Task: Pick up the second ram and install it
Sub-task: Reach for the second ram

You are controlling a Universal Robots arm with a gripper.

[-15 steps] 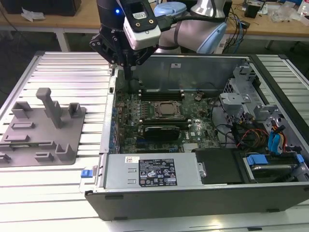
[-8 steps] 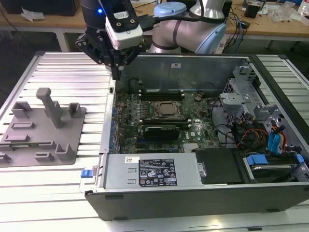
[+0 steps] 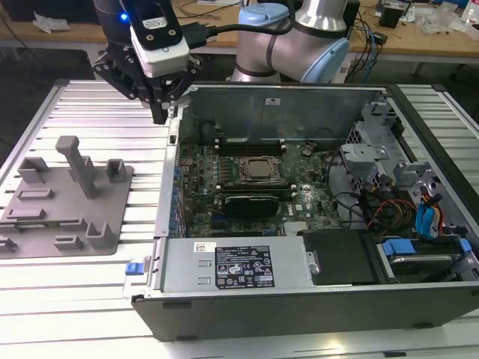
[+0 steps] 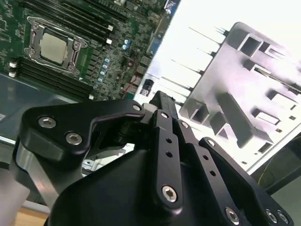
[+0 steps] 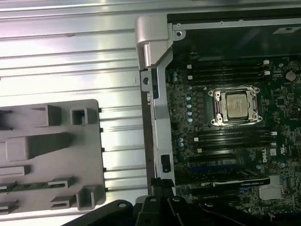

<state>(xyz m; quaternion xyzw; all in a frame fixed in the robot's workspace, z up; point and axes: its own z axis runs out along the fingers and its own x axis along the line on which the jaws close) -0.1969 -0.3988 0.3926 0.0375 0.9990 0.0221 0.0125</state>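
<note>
The pincer, seemingly closed and empty, was poised just outside the computer case, the second ram was seen slotted in the grey fixture farther from that case, and the pickup approach, needing opened jaws, was judged underway.

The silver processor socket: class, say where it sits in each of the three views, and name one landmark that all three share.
Exterior view: processor socket mid-motherboard inside the open case, by the black memory slots.
Second wrist view: socket between two slot banks.
First wrist view: socket between slot banks, inside the case wall.
Shared landmark: grey fixture plate, outside the case.
</note>
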